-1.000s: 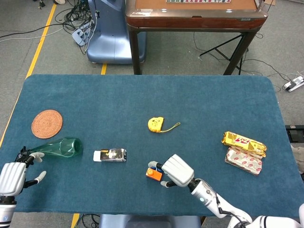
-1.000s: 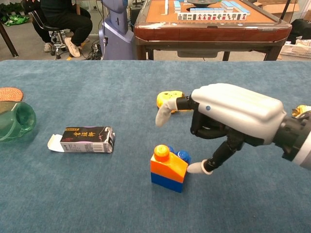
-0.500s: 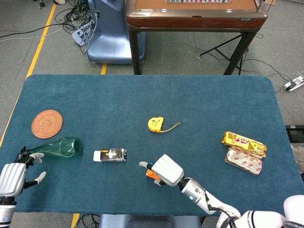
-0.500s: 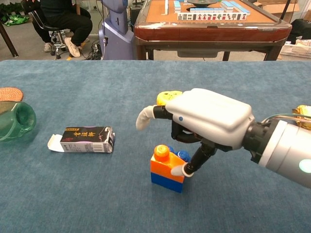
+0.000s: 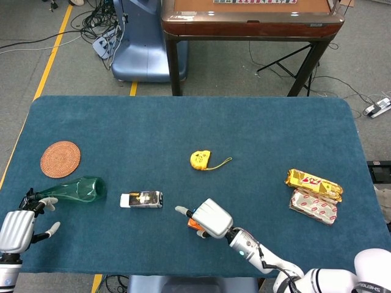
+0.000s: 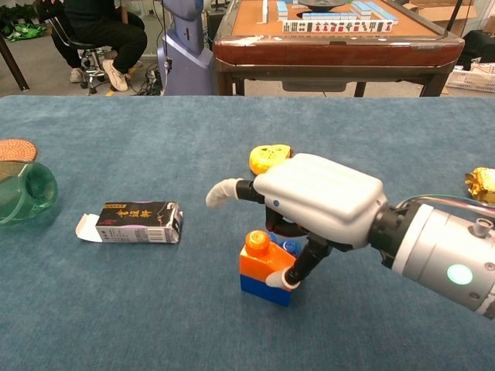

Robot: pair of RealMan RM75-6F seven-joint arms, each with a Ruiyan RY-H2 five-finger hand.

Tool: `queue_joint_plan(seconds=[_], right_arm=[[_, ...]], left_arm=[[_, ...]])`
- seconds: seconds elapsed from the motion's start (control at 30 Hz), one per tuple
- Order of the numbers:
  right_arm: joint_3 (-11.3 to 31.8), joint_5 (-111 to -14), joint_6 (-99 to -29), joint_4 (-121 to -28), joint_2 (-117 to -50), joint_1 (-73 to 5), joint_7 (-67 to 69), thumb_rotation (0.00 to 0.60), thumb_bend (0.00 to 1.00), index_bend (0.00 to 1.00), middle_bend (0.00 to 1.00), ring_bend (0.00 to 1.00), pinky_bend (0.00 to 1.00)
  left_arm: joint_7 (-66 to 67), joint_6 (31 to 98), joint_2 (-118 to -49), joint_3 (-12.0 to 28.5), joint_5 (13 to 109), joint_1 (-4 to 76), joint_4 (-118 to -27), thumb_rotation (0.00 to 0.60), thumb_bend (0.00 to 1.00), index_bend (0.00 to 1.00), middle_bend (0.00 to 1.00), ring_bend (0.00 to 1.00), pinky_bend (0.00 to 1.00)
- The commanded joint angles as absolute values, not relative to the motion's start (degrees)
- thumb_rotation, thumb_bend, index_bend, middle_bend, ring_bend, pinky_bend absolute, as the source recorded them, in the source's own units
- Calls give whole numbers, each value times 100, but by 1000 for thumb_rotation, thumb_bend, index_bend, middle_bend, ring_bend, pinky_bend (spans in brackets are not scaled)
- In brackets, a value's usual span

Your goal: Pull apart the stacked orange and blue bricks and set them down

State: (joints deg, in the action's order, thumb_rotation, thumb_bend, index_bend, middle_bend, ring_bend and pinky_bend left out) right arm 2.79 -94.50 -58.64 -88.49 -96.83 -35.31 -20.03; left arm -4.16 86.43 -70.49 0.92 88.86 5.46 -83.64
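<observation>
A: Chest view: where are the bricks?
B: Orange brick sits stacked on blue brick, mid-table.
A: And the hands?
B: Right hand hovers above, fingers spread, one fingertip touching orange. Left hand rests open, empty.

Table: deep teal-blue felt. Orange brick over blue brick, orange stud on top. Right hand: white shell, black inner parts. Box: black with gold print, white flap. Bottle: clear green. Coaster: woven rust-orange. Tape measure: yellow
</observation>
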Motion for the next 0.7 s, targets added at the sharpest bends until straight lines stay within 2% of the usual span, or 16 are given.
queue_joint_plan(seconds=[0.03,0.7], right_arm=[[251,-9429,-5898,-8802,-9693,-3526,-2000,600,0,185,1000,1000,1000],[74,-9285,-6226,-8651,-9427,-3310,-2003,600,0,178,1000,1000,1000]], left_arm=[[-416,8637,-7055,88,8888,547,-8358,600,239,392,441,472,720],[-336,8603,-7087,68,8915,563,-8411,600,239,393,441,471,720]])
